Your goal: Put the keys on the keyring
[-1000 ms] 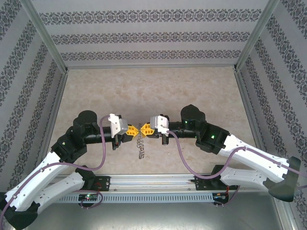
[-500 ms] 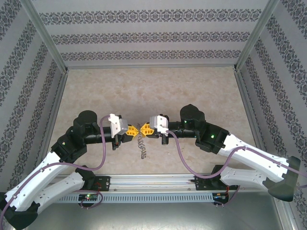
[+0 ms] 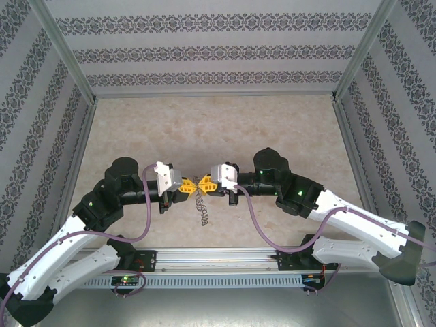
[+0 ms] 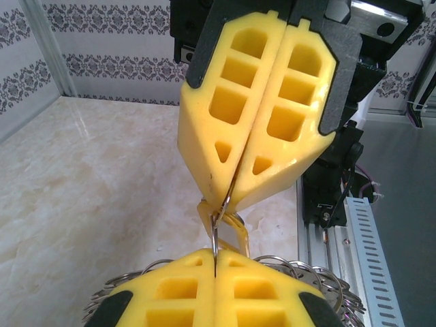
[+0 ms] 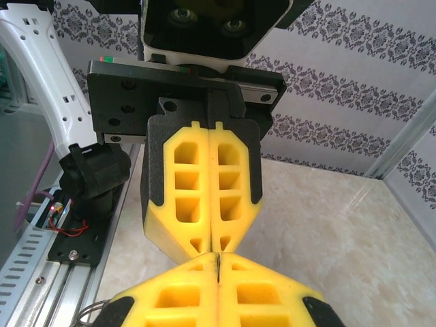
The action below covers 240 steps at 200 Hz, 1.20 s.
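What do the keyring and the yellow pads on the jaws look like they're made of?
Keyring: thin grey metal wire, judging by its glinting, overlapping loops. Pads: smooth yellow plastic, possibly rubbery; moulded square pockets and a faint sheen, but the look alone can't settle which.

Top external looks down from behind the arms over the table [image 3: 218,129]. Close-up, left wrist faces the right gripper [image 4: 228,201], right wrist the left gripper [image 5: 216,246]; all share their meeting point.
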Available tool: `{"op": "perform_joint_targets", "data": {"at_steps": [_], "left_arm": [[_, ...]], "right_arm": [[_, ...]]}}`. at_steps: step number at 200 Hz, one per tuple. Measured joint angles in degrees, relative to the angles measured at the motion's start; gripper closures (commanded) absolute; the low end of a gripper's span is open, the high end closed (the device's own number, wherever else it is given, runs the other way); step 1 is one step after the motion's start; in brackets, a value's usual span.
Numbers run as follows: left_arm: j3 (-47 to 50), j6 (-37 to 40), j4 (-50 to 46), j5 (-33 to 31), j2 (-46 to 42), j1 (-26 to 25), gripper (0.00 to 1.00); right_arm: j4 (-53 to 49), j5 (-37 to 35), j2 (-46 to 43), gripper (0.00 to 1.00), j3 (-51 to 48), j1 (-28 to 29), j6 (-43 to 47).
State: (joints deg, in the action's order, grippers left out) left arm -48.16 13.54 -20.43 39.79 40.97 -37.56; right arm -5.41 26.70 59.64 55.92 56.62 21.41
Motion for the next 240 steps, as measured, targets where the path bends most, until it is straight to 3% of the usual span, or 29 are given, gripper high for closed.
{"op": "perform_joint_targets", "data": {"at_steps": [240], "left_arm": [[0.0,0.0,0.0,-0.6,0.0,0.0,1.0]], "right_arm": [[-3.1,3.7,0.5,1.0,-0.4,-2.4,3.1]]}}
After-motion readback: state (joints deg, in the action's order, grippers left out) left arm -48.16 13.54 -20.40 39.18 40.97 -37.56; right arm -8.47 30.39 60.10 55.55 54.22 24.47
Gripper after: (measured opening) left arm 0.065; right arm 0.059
